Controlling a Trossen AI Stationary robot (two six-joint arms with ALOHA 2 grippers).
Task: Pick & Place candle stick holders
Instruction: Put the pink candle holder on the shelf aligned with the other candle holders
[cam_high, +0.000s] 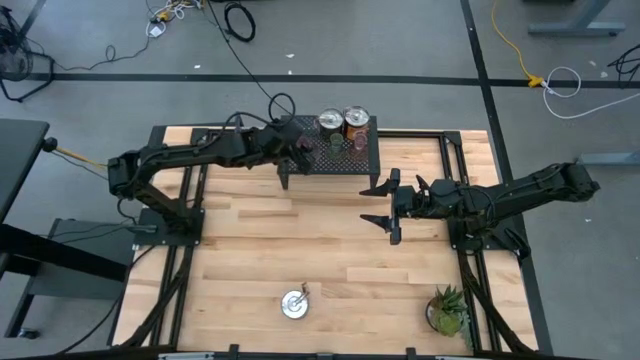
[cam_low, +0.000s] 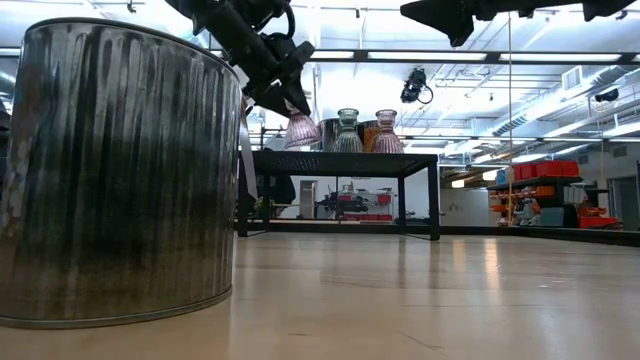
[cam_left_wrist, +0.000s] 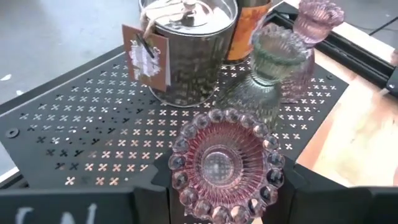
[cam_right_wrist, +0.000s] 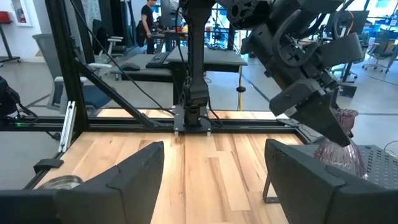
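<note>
My left gripper (cam_high: 297, 152) is over the left part of the black mesh rack (cam_high: 340, 158), shut on a pinkish glass holder (cam_left_wrist: 224, 165), which also shows in the low view (cam_low: 300, 128). On the rack stand two silver-topped holders (cam_high: 330, 122), one of them orange-bodied (cam_high: 357, 122), an olive-green cup (cam_left_wrist: 270, 68) and another pinkish cup (cam_left_wrist: 314, 25). A third silver-topped holder (cam_high: 294, 303) stands on the table near its front edge. My right gripper (cam_high: 383, 205) is open and empty over the table, right of the rack. My left gripper pinches the pinkish holder between its two fingers, which stand on either side of its narrow neck. The fingers slant down from the table's left. The holder stays upright, flared end down (cam_low: 300, 142), close over the rack top. I cannot tell whether it touches the rack.
A small spiky green potted plant (cam_high: 447, 310) stands at the table's front right. Black frame rails (cam_high: 470, 160) run along the table's back and sides. Bare wood (cam_high: 300, 230) lies between the rack and the front holder.
</note>
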